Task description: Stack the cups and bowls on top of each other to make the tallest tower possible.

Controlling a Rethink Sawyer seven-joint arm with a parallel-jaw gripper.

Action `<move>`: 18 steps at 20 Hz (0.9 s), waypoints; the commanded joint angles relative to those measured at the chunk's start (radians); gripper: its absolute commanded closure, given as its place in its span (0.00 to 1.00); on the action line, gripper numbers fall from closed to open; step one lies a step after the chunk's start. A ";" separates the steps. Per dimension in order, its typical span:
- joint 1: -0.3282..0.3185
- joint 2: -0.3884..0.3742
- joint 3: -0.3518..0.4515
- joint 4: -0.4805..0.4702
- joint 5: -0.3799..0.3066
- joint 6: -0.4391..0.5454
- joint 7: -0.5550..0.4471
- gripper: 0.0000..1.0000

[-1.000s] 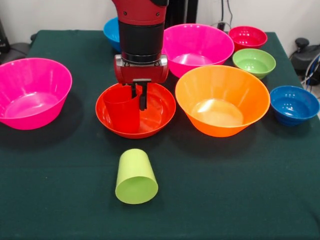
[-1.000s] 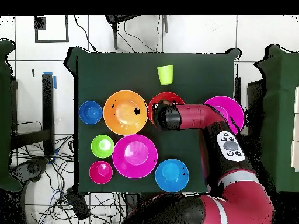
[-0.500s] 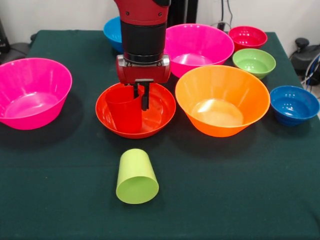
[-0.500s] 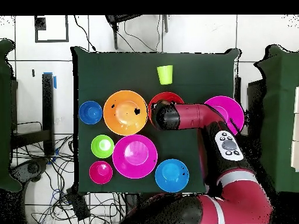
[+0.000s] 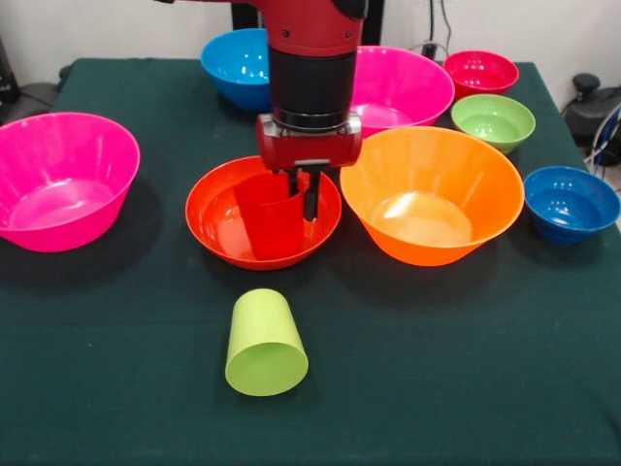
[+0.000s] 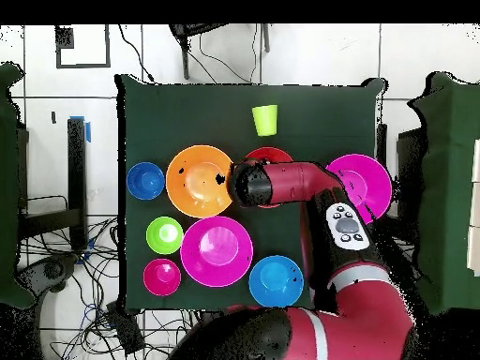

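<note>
Over the red-orange bowl [image 5: 263, 213] near the middle of the green table [image 5: 466, 369], the gripper [image 5: 302, 191] hangs with its two dark fingers [image 5: 310, 200] clamped on the rim of the red cup [image 5: 272, 215], one finger inside the wall and one outside, so it is grasping that cup. The cup stands upright, mouth up, within the bowl's right half; whether its base rests on the bowl's floor or is just lifted clear, I cannot tell. Right beside it sits the big orange bowl [image 5: 432, 194], rim nearly touching the red-orange one, empty and glossy. The lime green cup [image 5: 264, 342] lies tipped on its side on the cloth in front of the red-orange bowl, mouth towards the camera, well apart from the gripper. One big pink bowl [image 5: 60, 179] stands alone at the left; the other pink bowl [image 5: 400, 89] is behind the arm, with the light blue bowl [image 5: 236, 64] next to it. Along the right side come the small magenta-red bowl [image 5: 480, 72], the green bowl [image 5: 493, 120] and the dark blue bowl [image 5: 571, 203], each standing singly. From above, the arm [image 6: 300, 183] covers most of the red-orange bowl.
</note>
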 commanded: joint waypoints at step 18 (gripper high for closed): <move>0.161 -0.053 -0.080 -0.109 0.091 0.167 0.108 1.00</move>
